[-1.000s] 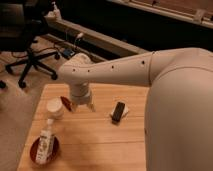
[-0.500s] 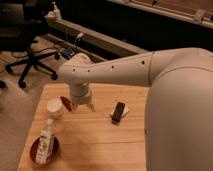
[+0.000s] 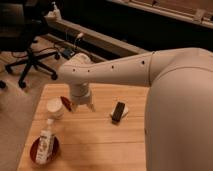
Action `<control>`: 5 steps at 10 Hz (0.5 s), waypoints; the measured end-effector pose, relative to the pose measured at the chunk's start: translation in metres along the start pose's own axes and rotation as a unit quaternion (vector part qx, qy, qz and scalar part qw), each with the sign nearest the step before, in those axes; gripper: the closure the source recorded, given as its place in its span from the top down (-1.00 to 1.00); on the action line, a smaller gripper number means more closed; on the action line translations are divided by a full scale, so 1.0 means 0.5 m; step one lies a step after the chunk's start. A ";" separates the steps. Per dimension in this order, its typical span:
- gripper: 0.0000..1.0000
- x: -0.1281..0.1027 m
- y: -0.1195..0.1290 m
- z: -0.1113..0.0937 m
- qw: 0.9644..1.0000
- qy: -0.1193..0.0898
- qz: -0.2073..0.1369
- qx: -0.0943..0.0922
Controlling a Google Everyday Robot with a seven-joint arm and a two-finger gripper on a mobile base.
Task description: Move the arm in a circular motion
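Cream arm unmoved; claw above wooden table, grip state unclear.

You have the thick, cream-white tubular robot arm, dotted with dark screw holes, stretched across the wooden table; its small gripper points down over it.

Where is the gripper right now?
In the camera view, the gripper hangs over the wooden table, left of centre in the picture, between the white cup and the flat black object.
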 end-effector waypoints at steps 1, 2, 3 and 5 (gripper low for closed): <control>0.30 0.000 0.000 0.000 1.000 0.000 0.000 0.000; 0.30 -0.001 0.001 0.000 1.000 0.000 0.000 -0.001; 0.30 -0.012 0.007 0.001 1.000 -0.002 -0.001 -0.002; 0.30 -0.066 0.049 0.000 1.000 -0.015 -0.022 -0.006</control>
